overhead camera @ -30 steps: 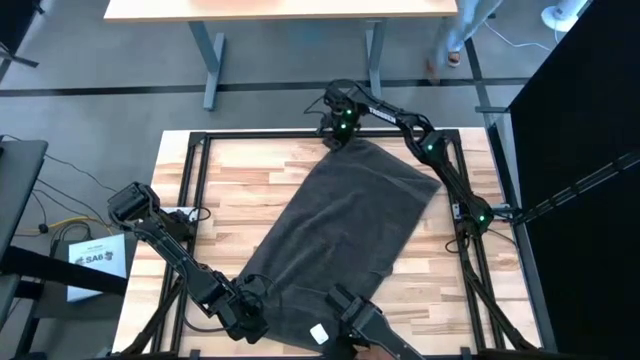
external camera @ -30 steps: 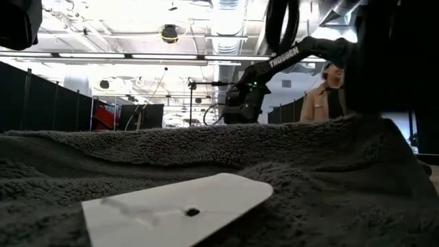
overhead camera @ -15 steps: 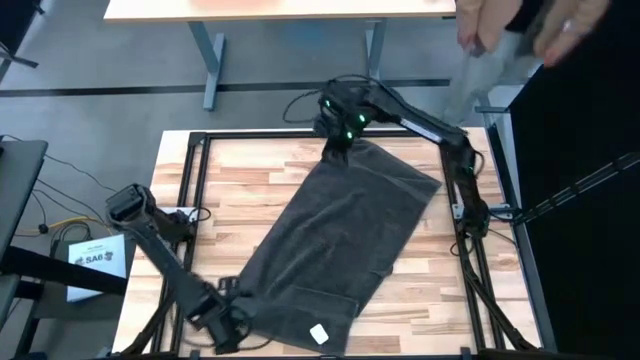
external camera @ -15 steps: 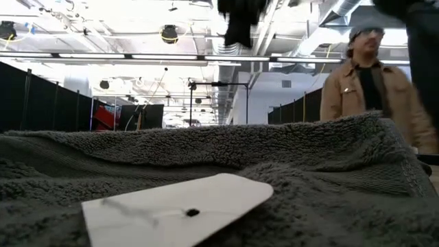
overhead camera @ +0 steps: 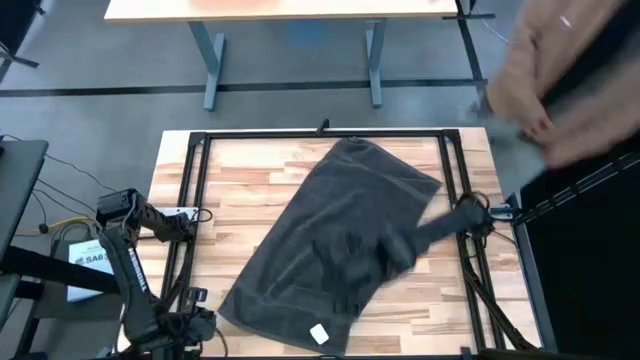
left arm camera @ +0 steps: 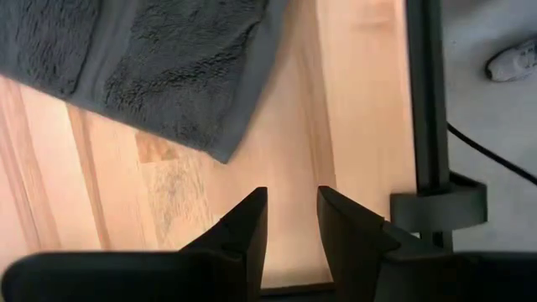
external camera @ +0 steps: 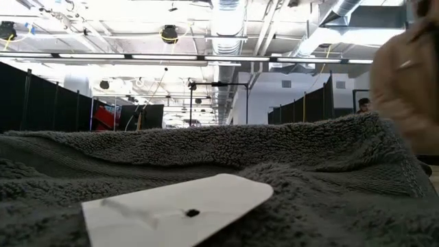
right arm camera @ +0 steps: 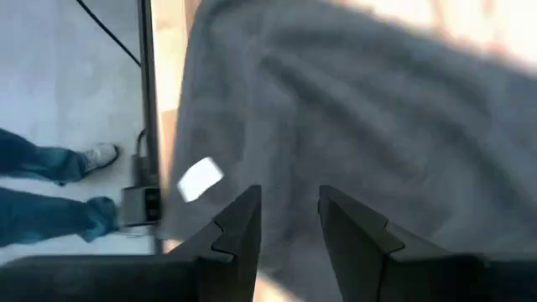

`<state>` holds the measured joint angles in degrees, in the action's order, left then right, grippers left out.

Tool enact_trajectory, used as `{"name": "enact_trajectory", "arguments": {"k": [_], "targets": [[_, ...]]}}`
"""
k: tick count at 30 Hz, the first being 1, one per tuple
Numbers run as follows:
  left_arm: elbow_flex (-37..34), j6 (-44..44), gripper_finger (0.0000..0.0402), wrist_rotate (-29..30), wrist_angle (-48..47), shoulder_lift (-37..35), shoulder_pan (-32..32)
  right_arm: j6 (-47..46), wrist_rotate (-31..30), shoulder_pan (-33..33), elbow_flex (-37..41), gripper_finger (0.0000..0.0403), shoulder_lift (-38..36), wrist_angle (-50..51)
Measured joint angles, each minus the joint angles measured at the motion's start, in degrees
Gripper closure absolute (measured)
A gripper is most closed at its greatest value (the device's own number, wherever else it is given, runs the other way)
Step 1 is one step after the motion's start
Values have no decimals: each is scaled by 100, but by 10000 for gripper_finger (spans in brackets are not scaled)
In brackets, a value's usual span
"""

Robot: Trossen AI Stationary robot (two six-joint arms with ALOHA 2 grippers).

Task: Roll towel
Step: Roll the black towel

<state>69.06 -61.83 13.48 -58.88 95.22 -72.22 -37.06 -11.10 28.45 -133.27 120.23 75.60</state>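
The dark grey towel (overhead camera: 340,230) lies spread out flat and slantwise on the wooden table, from the far edge toward the near left. Its white tag (overhead camera: 320,333) is at the near edge and also shows in the low view (external camera: 178,206). My left gripper (overhead camera: 192,325) is open above bare wood at the near left corner, just off the towel's corner (left arm camera: 168,75). My right gripper (overhead camera: 348,262) hangs open above the towel's middle, blurred, with the towel (right arm camera: 369,117) and the tag (right arm camera: 201,179) below it.
A black frame (overhead camera: 320,133) runs around the tabletop. A person (overhead camera: 560,80) leans in at the far right corner and shows in the low view (external camera: 411,82). Legs and shoes (right arm camera: 59,193) stand on the floor by the table. Bare wood (overhead camera: 240,190) lies left of the towel.
My right gripper has risen from the towel's far corner and swung toward the near edge, over the towel's middle. My left gripper has drawn back from the towel's near corner toward the table's left edge. The towel lies as before. A person has moved in at the far right.
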Motion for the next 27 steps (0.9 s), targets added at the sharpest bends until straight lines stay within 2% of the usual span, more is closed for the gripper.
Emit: {"name": "enact_trajectory", "arguments": {"k": [4,11,15,19,22,27], "targets": [[-2,375,302,331,224,0,-135,-1258,-98,570,-9,273,499,-172],[-298,864,271,373,923,0,-145,-2533,-53,1282,2,224,1480,-965],[-418,1060,261,379,825,2,-105,-3096,-19,1568,-2,212,1792,-1313],[-574,1445,262,534,791,4,32,-3517,-24,1681,-1,212,1784,-1325],[-632,1773,264,625,1116,53,187,-3702,-67,1713,-7,213,1772,-1317],[-660,2247,264,673,1358,397,456,-3854,-71,1768,-7,213,1775,-1381]]}}
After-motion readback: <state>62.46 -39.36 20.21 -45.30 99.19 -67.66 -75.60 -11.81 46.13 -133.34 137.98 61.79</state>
